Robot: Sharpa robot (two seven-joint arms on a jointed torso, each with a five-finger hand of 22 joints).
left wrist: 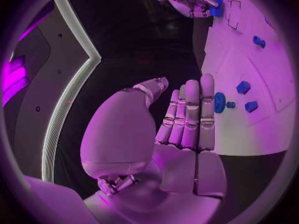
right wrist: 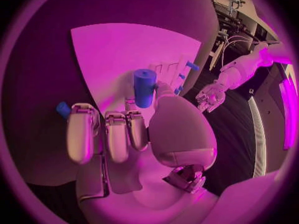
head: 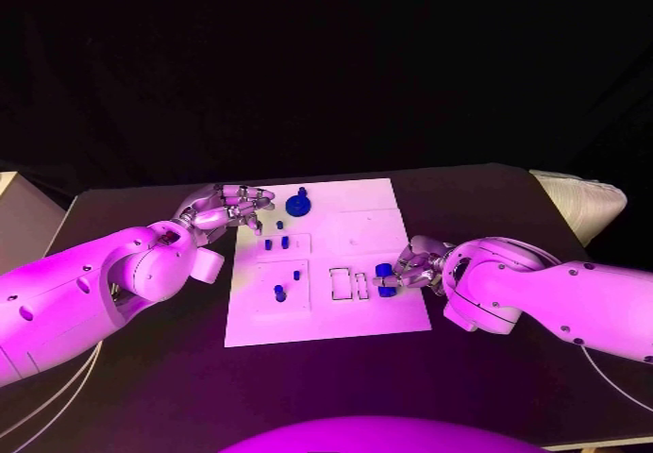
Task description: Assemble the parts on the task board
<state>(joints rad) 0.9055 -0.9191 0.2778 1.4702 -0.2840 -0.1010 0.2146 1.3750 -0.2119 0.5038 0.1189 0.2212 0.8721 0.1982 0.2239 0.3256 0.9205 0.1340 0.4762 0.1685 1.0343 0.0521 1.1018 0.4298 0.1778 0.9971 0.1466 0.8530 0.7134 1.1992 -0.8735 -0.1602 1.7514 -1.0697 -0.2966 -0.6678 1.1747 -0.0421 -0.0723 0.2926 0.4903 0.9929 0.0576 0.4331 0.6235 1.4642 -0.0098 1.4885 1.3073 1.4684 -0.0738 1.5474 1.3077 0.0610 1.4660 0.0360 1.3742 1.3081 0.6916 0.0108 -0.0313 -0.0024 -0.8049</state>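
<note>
Here right hand (head: pixel 415 264) pinches blue cylinder (right wrist: pixel 144 87); left hand (head: pixel 225 206) empty, fingers spread.

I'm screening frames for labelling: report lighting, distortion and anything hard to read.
Head view: magenta light tints the task board and both arms; backdrop black. Left wrist view: fisheye curves the board's edge, left hand looms. Right wrist view: right hand sharp beside a blue cylinder; rim dark.

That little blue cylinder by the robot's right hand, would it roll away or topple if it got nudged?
Probably. The blue cylinder looks round and taller than wide, so a sideways nudge could tip it, and once down it would likely roll on the smooth board. It looks like stiff, light plastic, unlikely to bend. The right hand sits close against it, which may steady it for now.
</note>
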